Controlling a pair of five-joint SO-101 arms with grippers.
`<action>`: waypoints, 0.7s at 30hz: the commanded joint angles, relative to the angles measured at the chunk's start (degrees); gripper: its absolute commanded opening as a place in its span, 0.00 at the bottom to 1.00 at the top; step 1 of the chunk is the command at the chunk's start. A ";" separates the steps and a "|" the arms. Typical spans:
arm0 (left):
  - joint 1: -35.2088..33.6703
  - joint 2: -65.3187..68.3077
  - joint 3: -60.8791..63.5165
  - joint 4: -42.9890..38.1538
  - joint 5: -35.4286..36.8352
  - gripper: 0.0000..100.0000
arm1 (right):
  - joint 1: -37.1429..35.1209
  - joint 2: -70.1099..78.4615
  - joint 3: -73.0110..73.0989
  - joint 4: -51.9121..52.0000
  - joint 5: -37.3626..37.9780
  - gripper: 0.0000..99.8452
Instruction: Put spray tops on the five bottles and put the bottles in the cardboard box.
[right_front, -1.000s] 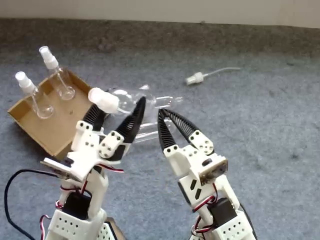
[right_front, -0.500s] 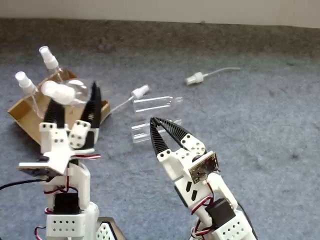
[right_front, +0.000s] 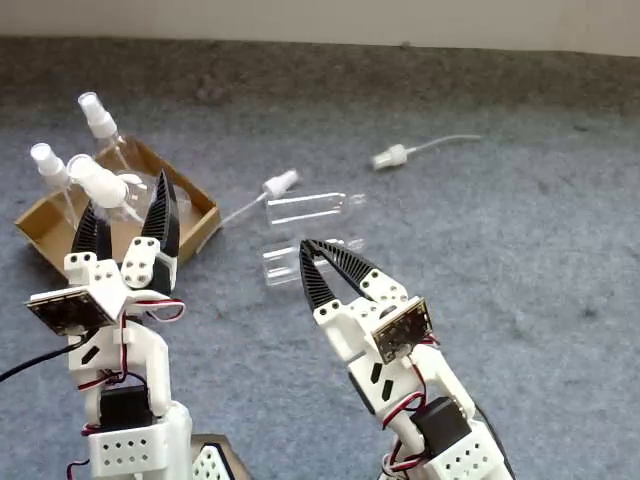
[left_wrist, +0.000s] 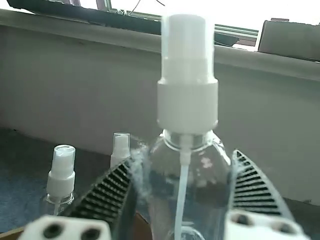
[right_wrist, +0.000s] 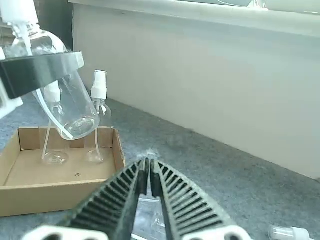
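Left claw (right_front: 128, 203) has carried bottle (right_front: 112, 188) left, now above box (right_front: 200, 205), gripping it tilted. Right claw (right_front: 304, 246) closed, empty, beside capless bottle (right_front: 283, 266).

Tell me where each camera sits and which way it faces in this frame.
High view: fixed above and behind both arms, looking down over the grey table at the cardboard box and the loose bottles; both arms show.
Left wrist view: on the left arm's wrist, looking along its own jaws, shut on a capped bottle, toward the wall.
Right wrist view: on the right arm's wrist, looking past its own shut jaws toward the box.
Shared: all three show the capped bottle held above the box.
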 joint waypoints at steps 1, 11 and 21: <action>0.40 -0.57 1.10 0.26 -7.56 0.15 | -0.40 -0.04 8.04 0.31 0.35 0.00; 1.01 -0.40 -5.05 8.35 -10.11 0.15 | -0.40 -0.04 8.04 0.31 0.35 0.00; 0.92 28.26 -24.40 11.16 -9.93 0.15 | -0.40 -0.04 8.04 0.40 0.35 0.00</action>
